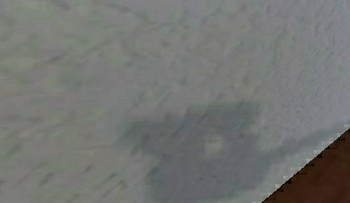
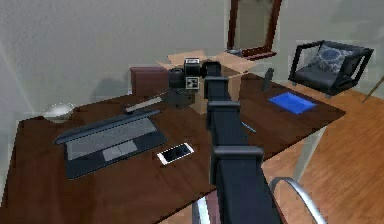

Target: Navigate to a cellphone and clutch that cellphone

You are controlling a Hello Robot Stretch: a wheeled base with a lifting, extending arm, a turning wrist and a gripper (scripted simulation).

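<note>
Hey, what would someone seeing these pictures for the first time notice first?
The dark arm runs up the middle of the arm side view over a brown desk. It ends at the gripper, in front of a cardboard box. Left of the arm a white cellphone lies on the desk, right of a dark laptop.

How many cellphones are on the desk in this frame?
1. The cellphone lies flat on the desk, between the laptop and the arm. The arm and the cardboard box could hide another.
</note>
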